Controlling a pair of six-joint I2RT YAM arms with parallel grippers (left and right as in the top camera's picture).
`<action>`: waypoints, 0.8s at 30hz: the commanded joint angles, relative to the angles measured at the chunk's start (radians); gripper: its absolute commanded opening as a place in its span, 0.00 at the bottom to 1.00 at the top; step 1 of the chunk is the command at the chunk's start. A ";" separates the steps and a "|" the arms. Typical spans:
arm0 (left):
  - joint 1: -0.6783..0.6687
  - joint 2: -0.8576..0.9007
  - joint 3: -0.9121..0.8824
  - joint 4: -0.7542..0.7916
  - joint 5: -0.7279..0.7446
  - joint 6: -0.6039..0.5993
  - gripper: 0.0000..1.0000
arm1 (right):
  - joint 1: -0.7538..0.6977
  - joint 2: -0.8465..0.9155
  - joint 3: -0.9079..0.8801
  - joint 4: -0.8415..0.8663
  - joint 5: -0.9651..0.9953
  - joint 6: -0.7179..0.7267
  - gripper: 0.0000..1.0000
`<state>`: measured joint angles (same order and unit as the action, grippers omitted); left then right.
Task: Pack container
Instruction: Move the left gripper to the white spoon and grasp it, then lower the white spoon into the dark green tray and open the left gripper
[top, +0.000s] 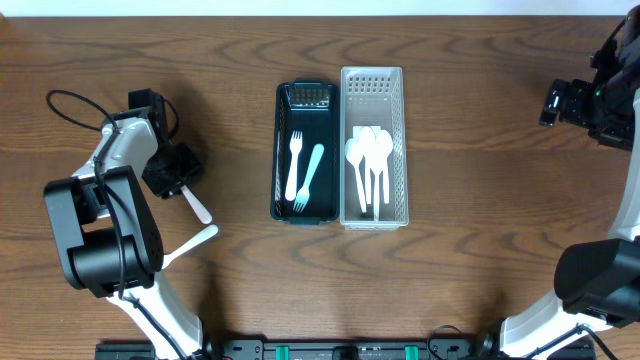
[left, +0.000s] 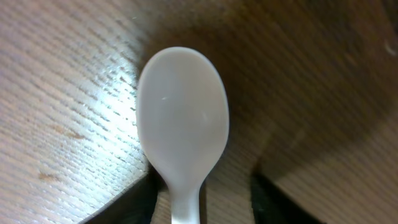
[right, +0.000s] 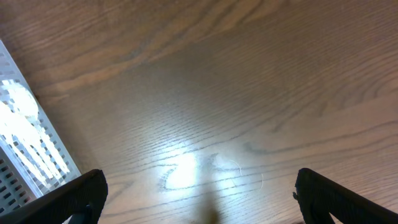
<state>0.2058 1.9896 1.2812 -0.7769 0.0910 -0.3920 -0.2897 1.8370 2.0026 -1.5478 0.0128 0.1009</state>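
Observation:
A dark tray (top: 279, 150) holds a white fork (top: 293, 165) and a pale blue fork (top: 309, 175). A white perforated basket (top: 400, 150) beside it holds several white spoons (top: 368, 160). My left gripper (top: 178, 178) is at the table's left. Its jaws sit on either side of the handle of a white spoon (left: 182, 118), which also shows in the overhead view (top: 197, 206); wood shows between the handle and each finger (left: 205, 208). My right gripper (top: 558, 103) is open and empty over bare wood at the far right (right: 196, 199).
Another white utensil (top: 190, 246) lies on the table in front of the left gripper. The basket's wall (right: 25, 143) shows at the left edge of the right wrist view. The left arm's base and cable stand at the near left.

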 joint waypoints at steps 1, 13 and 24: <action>0.001 0.018 -0.031 0.000 -0.005 0.001 0.38 | 0.001 0.003 -0.004 -0.002 -0.002 -0.013 0.99; 0.001 0.018 -0.031 -0.010 -0.005 0.001 0.22 | 0.001 0.003 -0.004 -0.001 -0.002 -0.013 0.99; 0.001 0.015 -0.029 -0.014 -0.005 0.001 0.07 | 0.001 0.003 -0.004 -0.001 -0.002 -0.013 0.99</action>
<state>0.2058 1.9881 1.2808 -0.7826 0.0982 -0.3927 -0.2897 1.8370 2.0026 -1.5478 0.0128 0.1009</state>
